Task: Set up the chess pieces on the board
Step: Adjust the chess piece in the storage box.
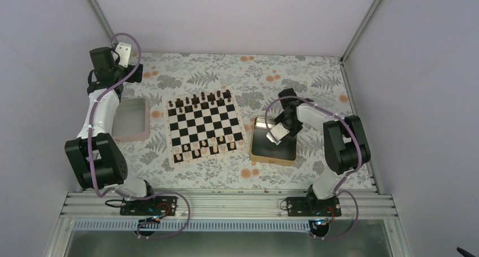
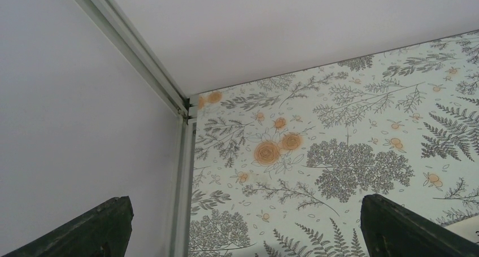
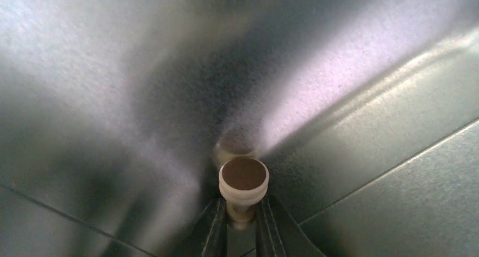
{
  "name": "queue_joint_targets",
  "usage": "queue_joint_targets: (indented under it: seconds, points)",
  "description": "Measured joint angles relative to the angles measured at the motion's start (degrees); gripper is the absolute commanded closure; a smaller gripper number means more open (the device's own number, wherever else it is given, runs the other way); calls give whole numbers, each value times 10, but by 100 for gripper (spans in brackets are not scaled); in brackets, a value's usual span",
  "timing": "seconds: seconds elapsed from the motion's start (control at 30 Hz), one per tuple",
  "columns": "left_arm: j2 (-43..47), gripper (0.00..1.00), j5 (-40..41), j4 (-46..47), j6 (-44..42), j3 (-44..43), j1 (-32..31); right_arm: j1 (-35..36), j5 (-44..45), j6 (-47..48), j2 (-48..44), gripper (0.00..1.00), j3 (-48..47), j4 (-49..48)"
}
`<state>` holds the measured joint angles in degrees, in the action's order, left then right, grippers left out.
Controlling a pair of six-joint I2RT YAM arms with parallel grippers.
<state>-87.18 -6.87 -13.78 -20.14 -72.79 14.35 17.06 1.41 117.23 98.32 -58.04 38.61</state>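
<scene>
One chess piece (image 3: 243, 178) clamped in right pincer (image 3: 242, 214), inside gold tray (image 1: 271, 160); left pincer (image 2: 243, 229) apart; one board (image 1: 204, 127).

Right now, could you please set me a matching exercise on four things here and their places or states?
Things:
1 left gripper
2 right gripper
3 dark pieces
4 pink-rimmed tray

Places or states:
A far rows of the board
B left of the board
C open
D shut on a light chess piece

Pairs: 1-C, 2-D, 3-A, 4-B
</scene>
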Motion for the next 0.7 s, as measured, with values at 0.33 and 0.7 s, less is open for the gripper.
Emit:
queue_joint_targets:
  seconds: [0.33, 0.7]
  points:
    - [10, 0, -8, 0, 0, 0, 0, 31, 59, -40, -1, 96, -20, 38]
    - [29, 0, -30, -7, 0, 0, 0, 115, 200, -143, -16, 96, -89, 145]
